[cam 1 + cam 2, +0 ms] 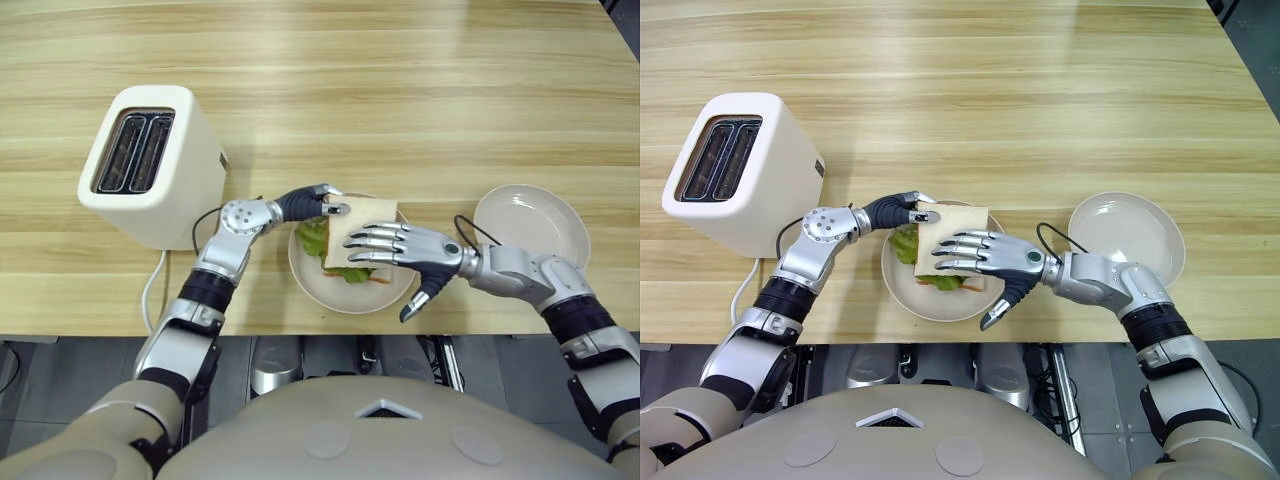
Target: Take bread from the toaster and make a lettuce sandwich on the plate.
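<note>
the right hand lay closest, low over the near edge of the counter, its metal-grey fingers spread and stretched out flat on top of the bread slice, the thumb hanging down toward the near rim of the plate and gripping nothing. the bread slice was a pale, squarish piece with a soft matte face and a thin tan crust line, lying roughly level as the top layer of the sandwich in the middle of the plate. under it, ruffled green lettuce stuck out on the left and along the near side, and the edge of a lower slice peeked out at the near right corner. the left hand came in from the left, its dark fingers curled together and pinching the far left corner of the bread slice. the plate was round, shallow and cream-coloured with a smooth glazed look. a second plate of the same kind sat apart to the right, just beyond the right wrist. the toaster, a boxy cream block with rounded corners and two dark slots on top, stood well to the left, with a white cord trailing off the counter edge. the counter was light wood with long straight grain.
</note>
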